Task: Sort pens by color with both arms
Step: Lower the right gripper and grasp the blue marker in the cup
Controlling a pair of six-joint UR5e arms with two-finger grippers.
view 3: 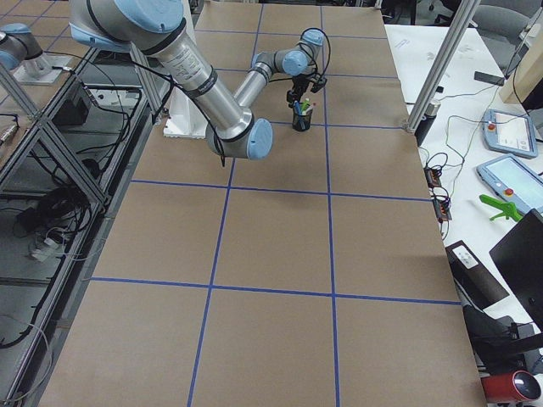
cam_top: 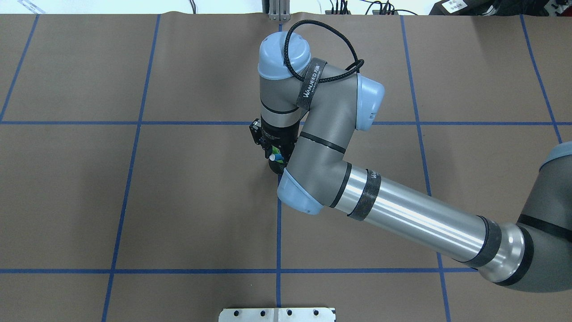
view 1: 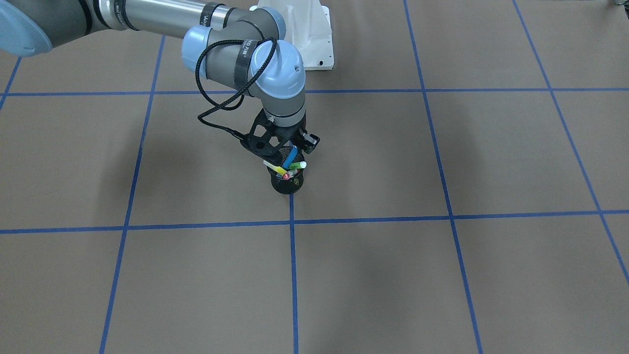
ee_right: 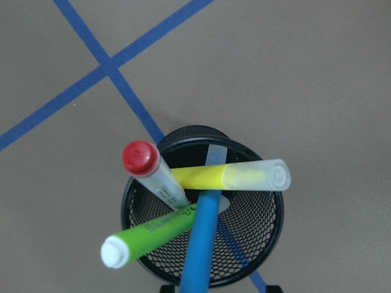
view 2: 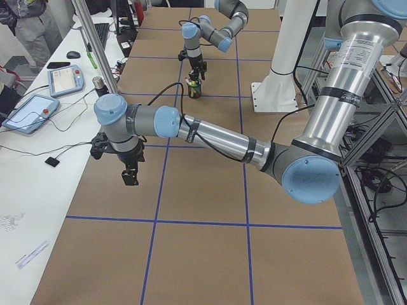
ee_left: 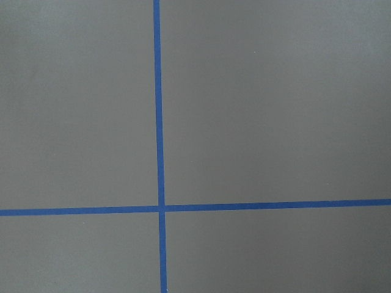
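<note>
The table was covered in brown paper point(view 1: 442, 275) and divided into large squares by blue tape lines point(view 1: 293, 275). A white bench point(view 2: 38, 190) was set along one side, on which a blue-edged handheld screen point(view 2: 28, 113) was laid, and an aluminium post point(view 2: 95, 44) was fixed at its edge.

Light is flat and diffuse, from above. Front view: only soft, faint shadows on the brown table point(view 1: 442, 157), with a vague darker patch at view left. Overhead: the strip past the table's far edge is blown out white, and there's a specular streak along the silver tube of the right arm point(cam_top: 411, 214). Left wrist view is dimmer and greyer; tape lines point(ee_left: 160, 122) are sharp. Right wrist view: mesh cup point(ee_right: 269, 235) is crisp, blue highlighter point(ee_right: 201, 244) goes soft near the lens. Side views are bright; white bench point(view 2: 38, 190) is near clipping.
</note>
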